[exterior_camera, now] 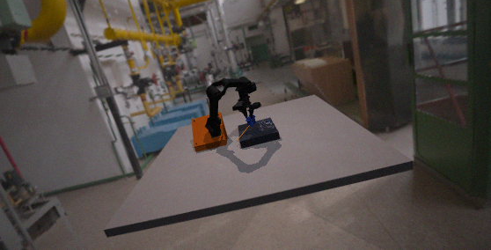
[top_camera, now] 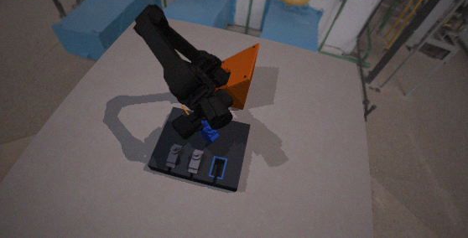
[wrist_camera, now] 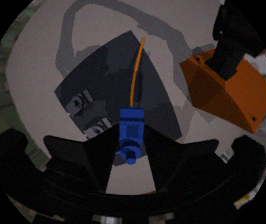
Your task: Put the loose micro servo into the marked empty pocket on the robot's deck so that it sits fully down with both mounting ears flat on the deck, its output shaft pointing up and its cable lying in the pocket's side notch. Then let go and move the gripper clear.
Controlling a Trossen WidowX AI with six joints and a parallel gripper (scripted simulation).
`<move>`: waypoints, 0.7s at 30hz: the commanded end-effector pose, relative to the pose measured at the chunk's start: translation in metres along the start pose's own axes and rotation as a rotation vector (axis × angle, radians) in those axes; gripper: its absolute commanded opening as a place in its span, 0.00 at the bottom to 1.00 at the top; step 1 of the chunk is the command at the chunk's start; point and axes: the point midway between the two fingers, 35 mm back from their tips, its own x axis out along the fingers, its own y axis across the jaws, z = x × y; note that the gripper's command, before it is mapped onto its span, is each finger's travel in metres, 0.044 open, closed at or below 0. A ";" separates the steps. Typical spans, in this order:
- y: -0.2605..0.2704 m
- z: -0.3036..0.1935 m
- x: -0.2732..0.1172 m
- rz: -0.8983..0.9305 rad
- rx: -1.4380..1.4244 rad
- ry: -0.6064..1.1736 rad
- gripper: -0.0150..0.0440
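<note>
The blue micro servo (top_camera: 210,135) (exterior_camera: 251,121) (wrist_camera: 131,131) is between the fingers of my gripper (exterior_camera: 250,117) (wrist_camera: 131,127), which is shut on it. Its round output shaft faces the wrist camera. Its orange cable (top_camera: 184,110) (exterior_camera: 245,133) (wrist_camera: 134,75) trails off the servo's far end in the wrist view. The servo is over the back part of the dark deck (top_camera: 232,142) (exterior_camera: 260,139) (wrist_camera: 109,62); whether it touches the deck is unclear. The empty pocket (top_camera: 218,168), outlined in blue, is at the deck's front right in the top view. It is hidden in the wrist view.
Two grey servos sit in the deck left of the pocket in the top view, one at the left (top_camera: 174,157) (wrist_camera: 79,102) and one in the middle (top_camera: 195,162) (wrist_camera: 98,127). The arm's orange base (top_camera: 240,69) (exterior_camera: 202,134) (wrist_camera: 244,97) stands behind the deck.
</note>
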 end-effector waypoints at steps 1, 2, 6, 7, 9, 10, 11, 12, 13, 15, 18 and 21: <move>-0.009 -0.015 -0.002 0.000 0.002 0.010 0.25; -0.012 -0.020 -0.002 0.000 0.002 0.011 0.25; -0.023 -0.037 -0.003 -0.001 0.003 0.012 0.25; -0.026 -0.041 -0.003 -0.001 0.003 0.012 0.25; -0.032 -0.049 -0.003 -0.001 0.003 0.013 0.25; -0.035 -0.054 -0.003 -0.001 0.003 0.013 0.25; -0.037 -0.057 -0.003 -0.001 0.003 0.013 0.25; -0.038 -0.059 -0.003 -0.001 0.003 0.013 0.25; -0.039 -0.060 -0.003 -0.001 0.003 0.013 0.25; -0.039 -0.060 -0.003 -0.001 -0.003 0.013 0.25; -0.039 -0.060 -0.003 -0.001 -0.054 0.013 0.25; -0.039 -0.060 -0.003 0.000 -0.150 0.013 0.25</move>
